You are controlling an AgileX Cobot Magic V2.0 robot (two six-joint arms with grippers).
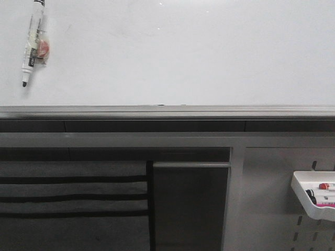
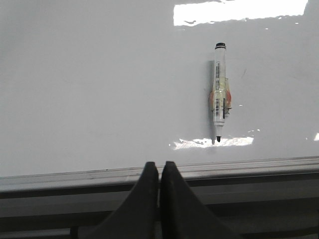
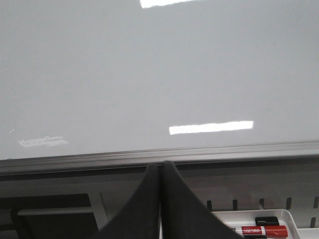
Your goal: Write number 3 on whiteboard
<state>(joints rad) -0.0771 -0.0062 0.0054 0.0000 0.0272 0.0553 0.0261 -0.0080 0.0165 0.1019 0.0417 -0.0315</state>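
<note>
Both tools are closed on nothing: in each wrist view the two dark fingers press flat together. The left tool (image 2: 159, 172) points at the grey rail (image 2: 239, 167) along the lower edge of the whiteboard (image 2: 99, 89), and the right tool (image 3: 160, 172) points at the same rail further along; neither shows in the front view.

On the whiteboard, a marker (image 2: 220, 92) hangs upright with its uncapped black tip down, held to the glossy surface by a small clip with an orange-red patch. In the front view this marker (image 1: 33, 44) sits near the board's upper left, its top cut off by the frame edge. No digit 3 is written on the visible board; only light reflections and faint smudges show.

Below the rail, a white tray (image 1: 314, 201) with a white lower edge hangs on the slotted grey pegboard (image 1: 272, 198). It holds a red marker (image 3: 259, 231) and a small black object (image 3: 266, 220), too small to identify. The tray is cut off at the frame edge in both views.
</note>
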